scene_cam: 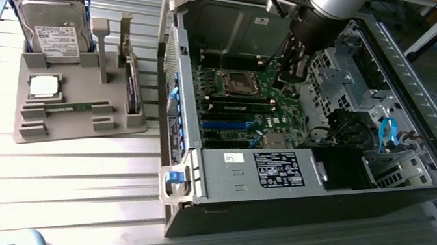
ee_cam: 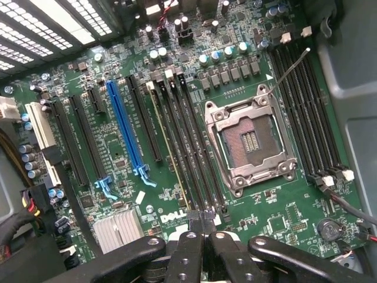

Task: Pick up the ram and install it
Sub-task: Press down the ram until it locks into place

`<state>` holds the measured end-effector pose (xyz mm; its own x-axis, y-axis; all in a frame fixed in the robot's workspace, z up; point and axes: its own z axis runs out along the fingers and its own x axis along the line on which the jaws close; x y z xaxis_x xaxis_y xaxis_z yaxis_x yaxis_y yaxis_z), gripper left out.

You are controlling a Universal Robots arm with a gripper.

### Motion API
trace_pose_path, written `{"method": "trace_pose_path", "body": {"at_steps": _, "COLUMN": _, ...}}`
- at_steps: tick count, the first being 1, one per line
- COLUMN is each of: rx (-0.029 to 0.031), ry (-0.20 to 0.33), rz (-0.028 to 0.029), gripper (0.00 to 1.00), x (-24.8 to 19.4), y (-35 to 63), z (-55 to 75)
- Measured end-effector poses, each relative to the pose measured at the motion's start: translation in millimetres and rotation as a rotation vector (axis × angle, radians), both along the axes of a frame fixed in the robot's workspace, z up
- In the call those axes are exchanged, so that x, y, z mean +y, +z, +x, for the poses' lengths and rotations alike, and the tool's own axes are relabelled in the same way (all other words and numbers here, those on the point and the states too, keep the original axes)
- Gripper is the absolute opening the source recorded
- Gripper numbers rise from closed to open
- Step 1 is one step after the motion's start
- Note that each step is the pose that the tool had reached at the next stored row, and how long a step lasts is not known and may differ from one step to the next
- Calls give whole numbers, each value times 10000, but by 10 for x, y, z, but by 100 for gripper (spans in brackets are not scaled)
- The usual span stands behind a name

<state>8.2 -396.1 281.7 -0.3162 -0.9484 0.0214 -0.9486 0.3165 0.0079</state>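
In the wrist view the ram [ee_cam: 169, 150] shows edge-on as a thin pale-green line standing in one of the long black memory slots, beside the blue slot [ee_cam: 125, 130] and the open CPU socket [ee_cam: 250, 141]. My gripper [ee_cam: 202, 219] is shut, its black fingertips pressed together right over the near end of that stick. Whether they touch it I cannot tell. In the exterior view my gripper [scene_cam: 292, 75] hangs inside the open computer case [scene_cam: 298, 175], low over the motherboard [scene_cam: 240, 99].
A grey holder [scene_cam: 69, 119] stands at the exterior view's left of the case, carrying a hard drive [scene_cam: 53, 30], a square silver CPU [scene_cam: 44, 87], an upright card [scene_cam: 132, 82] and a greenish strip [scene_cam: 71, 108] in its front slot. Cables and a drive cage crowd the case's far side.
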Motion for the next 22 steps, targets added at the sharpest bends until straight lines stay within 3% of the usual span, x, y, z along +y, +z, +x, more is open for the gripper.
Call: {"method": "trace_pose_path", "body": {"at_steps": 22, "rx": 0, "ry": -543, "rz": 0, "gripper": 11, "x": 0, "y": -11, "z": 0}}
